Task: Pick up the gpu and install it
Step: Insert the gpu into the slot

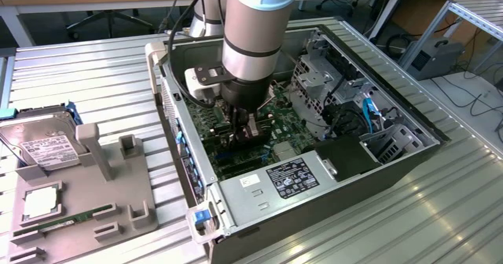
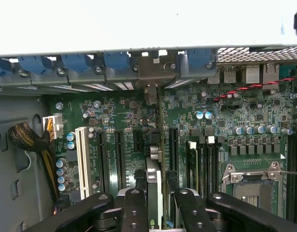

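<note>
From my station I see the gpu (image 2: pixel 155 186) edge-on in the wrist view: a thin dark card with a pale strip along its side and a silver metal bracket (image 2: pixel 150 71) at the far end, up against the case's rear wall. It stands upright over the green motherboard (image 2: pixel 245 108), lined up with the long dark expansion slots, though I cannot tell whether it is fully seated. The end effector (image 2: pixel 155 203) is closed on the gpu, one black finger (image 2: pixel 134 208) on each side of the card's near edge. In the exterior view the arm (image 1: pixel 251 40) reaches straight down into the open computer case (image 1: pixel 330 175), which lies on its side on the ribbed metal worktop (image 1: pixel 86 63), and the end effector (image 1: pixel 240 131) is deep among the boards there. I count one gpu, one white slot (image 2: pixel 82 162) and three dark slots between that white slot and the card. On the exterior view's left sits one grey parts tray (image 1: pixel 79 217) holding one silver hard drive (image 1: pixel 43 140), one square processor (image 1: pixel 41 202) and one narrow green memory stick (image 1: pixel 59 224). One empty processor socket (image 2: pixel 252 186) shows on the board beside the card.
</note>
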You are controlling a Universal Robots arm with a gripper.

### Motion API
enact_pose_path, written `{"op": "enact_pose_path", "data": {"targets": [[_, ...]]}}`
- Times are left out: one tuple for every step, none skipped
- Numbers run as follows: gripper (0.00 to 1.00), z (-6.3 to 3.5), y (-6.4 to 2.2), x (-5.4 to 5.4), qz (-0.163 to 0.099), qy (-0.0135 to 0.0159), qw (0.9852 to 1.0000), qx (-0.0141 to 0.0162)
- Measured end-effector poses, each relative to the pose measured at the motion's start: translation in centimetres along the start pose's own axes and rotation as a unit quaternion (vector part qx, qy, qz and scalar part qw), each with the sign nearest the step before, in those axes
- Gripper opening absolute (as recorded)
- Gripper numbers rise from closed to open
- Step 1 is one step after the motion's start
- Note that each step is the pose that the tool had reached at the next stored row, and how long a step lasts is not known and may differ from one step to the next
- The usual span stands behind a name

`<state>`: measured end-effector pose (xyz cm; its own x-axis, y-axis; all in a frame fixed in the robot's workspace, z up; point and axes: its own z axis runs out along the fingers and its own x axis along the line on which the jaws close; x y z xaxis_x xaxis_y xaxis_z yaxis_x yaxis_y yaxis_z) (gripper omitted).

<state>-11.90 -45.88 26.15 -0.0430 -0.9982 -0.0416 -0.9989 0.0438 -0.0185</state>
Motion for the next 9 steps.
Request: {"op": "enact_pose_path", "data": {"targets": [[0.27, 0.01, 0.02, -0.02, 0.000, -0.0001, 1.0000, 0.0001], [0.27, 0.01, 0.03, -0.03, 0.000, -0.0001, 1.0000, 0.0001], [0.27, 0.01, 0.04, -0.06, 0.000, -0.0001, 1.0000, 0.0001], [0.27, 0.01, 0.06, -0.07, 0.000, -0.0001, 1.0000, 0.0001], [0.27, 0.01, 0.09, -0.08, 0.000, -0.0001, 1.0000, 0.0000], [0.27, 0.01, 0.13, -0.08, 0.000, 0.0000, 1.0000, 0.0000], [0.27, 0.01, 0.16, -0.08, 0.000, 0.0000, 1.0000, 0.0000], [0.27, 0.04, 0.19, -0.08, 0.000, 0.0000, 1.0000, 0.0000], [0.27, 0.07, 0.24, -0.07, 0.000, 0.0000, 1.0000, 0.0000]]}}
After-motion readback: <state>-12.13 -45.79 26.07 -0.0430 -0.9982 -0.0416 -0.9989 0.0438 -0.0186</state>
